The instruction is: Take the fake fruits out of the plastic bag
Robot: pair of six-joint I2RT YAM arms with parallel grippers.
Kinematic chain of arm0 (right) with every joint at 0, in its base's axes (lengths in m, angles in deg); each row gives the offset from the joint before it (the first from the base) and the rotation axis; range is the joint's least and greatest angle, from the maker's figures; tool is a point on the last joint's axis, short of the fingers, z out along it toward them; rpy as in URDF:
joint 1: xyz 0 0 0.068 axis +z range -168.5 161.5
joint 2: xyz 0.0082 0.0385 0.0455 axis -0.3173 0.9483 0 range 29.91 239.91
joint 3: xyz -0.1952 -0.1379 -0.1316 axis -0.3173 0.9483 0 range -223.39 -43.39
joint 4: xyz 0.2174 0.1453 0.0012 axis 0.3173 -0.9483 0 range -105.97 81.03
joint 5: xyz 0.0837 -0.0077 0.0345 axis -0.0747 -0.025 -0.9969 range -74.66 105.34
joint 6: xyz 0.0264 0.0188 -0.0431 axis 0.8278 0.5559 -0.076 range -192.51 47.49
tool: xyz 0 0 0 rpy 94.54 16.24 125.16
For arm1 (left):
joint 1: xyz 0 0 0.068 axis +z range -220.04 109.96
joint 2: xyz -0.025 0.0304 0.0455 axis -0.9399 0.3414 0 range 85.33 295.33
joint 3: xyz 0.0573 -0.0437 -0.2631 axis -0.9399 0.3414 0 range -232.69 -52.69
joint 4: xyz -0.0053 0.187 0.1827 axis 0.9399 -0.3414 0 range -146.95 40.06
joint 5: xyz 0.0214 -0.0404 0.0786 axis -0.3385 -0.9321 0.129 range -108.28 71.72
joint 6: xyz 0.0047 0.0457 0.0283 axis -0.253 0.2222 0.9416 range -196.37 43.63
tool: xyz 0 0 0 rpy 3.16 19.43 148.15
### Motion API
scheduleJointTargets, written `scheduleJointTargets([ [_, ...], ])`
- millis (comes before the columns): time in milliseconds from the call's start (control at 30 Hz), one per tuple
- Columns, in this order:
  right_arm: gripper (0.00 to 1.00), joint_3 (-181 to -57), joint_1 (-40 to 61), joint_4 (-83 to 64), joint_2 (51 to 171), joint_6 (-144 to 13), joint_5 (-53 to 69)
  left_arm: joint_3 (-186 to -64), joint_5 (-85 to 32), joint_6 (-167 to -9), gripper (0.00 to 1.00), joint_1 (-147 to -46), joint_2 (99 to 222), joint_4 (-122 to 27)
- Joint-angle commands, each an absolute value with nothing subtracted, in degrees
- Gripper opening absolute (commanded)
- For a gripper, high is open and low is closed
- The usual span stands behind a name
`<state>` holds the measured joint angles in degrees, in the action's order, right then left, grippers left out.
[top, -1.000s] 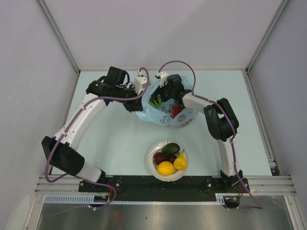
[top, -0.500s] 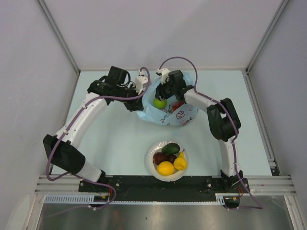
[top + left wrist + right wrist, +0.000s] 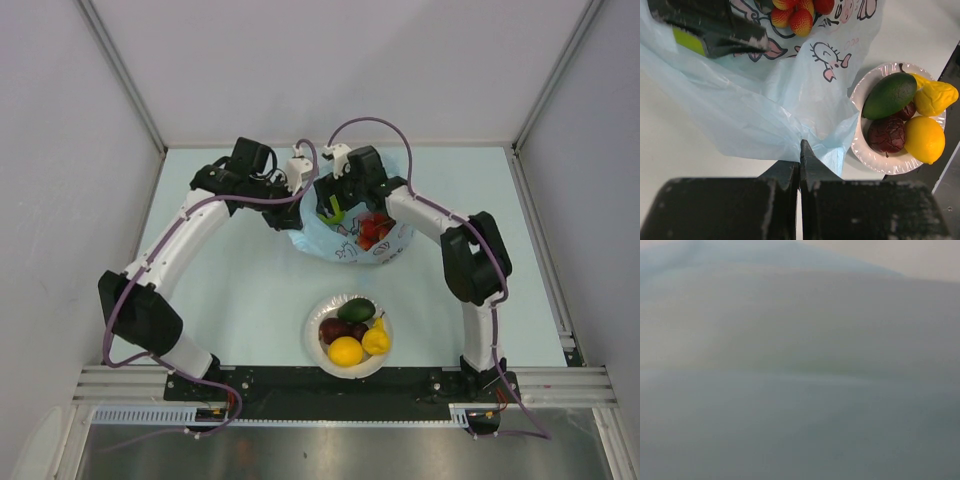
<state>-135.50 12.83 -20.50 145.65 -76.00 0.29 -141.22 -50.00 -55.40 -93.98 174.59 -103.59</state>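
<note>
Pale table [image 3: 230,290]: my left gripper [image 3: 800,149] is clenched on the plastic bag [image 3: 745,105] at its 9 o'clock edge. My right gripper [image 3: 334,207] is at the bag's mouth; its jaws are open.

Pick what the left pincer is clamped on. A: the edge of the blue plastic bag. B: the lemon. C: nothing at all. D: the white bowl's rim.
A: the left wrist view shows the left pincer shut on the plastic bag, its blue edge pinched between the tips, the white bowl untouched by it.
</note>
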Motion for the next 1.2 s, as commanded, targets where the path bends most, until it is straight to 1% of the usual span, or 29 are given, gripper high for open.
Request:
scheduleJointTargets([
  [0,1.0,-137.07,13.4,-19.34,150.22,-73.48,6.63,-141.72,-51.41,-56.16,0.0,-93.94,171.29,-102.59],
  [200,1.0,-141.12,14.19,-17.32,156.01,-74.26,9.18,-139.44,-49.92,-55.81,0.0,-94.03,168.66,-103.12],
  [300,1.0,-143.14,15.25,-16.27,157.78,-75.76,13.48,-138.82,-49.74,-55.54,0.0,-94.03,168.21,-103.56],
  [367,0.87,-143.15,15.16,-15.3,157.61,-76.72,10.78,-138.82,-49.57,-55.46,0.0,-93.94,168.39,-103.56],
  [400,0.7,-142.88,14.9,-15.12,157.26,-78.47,8.85,-138.91,-49.22,-55.37,0.0,-93.94,168.48,-103.47],
  [433,0.61,-142.62,14.72,-15.73,156.13,-79.7,4.92,-138.99,-49.13,-55.28,0.0,-94.03,168.56,-103.47],
  [500,0.45,-142.0,14.02,-17.13,154.63,-81.03,2.25,-139.35,-48.69,-55.1,0.0,-93.94,169.09,-103.3],
  [533,0.43,-141.57,13.67,-19.23,152.45,-81.99,0.33,-139.43,-48.51,-55.1,0.0,-93.86,169.18,-103.21],
  [600,0.42,-138.94,13.06,-20.91,149.11,-83.31,-1.96,-139.7,-48.42,-55.02,0.0,-93.86,169.88,-102.68],
  [633,0.43,-137.45,13.05,-21.7,147.35,-85.15,-2.5,-139.96,-48.51,-55.1,0.0,-93.94,170.23,-102.51],
  [667,0.44,-135.78,12.97,-21.71,142.8,-86.3,-3.29,-140.4,-48.51,-55.19,0.0,-93.94,170.84,-102.33],
  [700,0.47,-132.37,12.88,-22.23,140.67,-87.44,-5.47,-140.66,-48.69,-55.28,0.0,-93.94,171.28,-102.07],
  [800,0.5,-128.74,12.96,-25.57,134.33,-90.52,-8.64,-142.33,-49.3,-55.46,0.0,-93.77,172.6,-101.63],
  [1000,0.46,-124.52,12.97,-32.07,127.48,-93.34,-13.83,-145.41,-46.58,-54.67,0.0,-93.86,175.15,-101.45],
  [1167,0.42,-120.21,12.7,-32.52,120.97,-95.53,-16.39,-146.81,-42.28,-51.94,0.0,-93.77,176.91,-102.76],
])
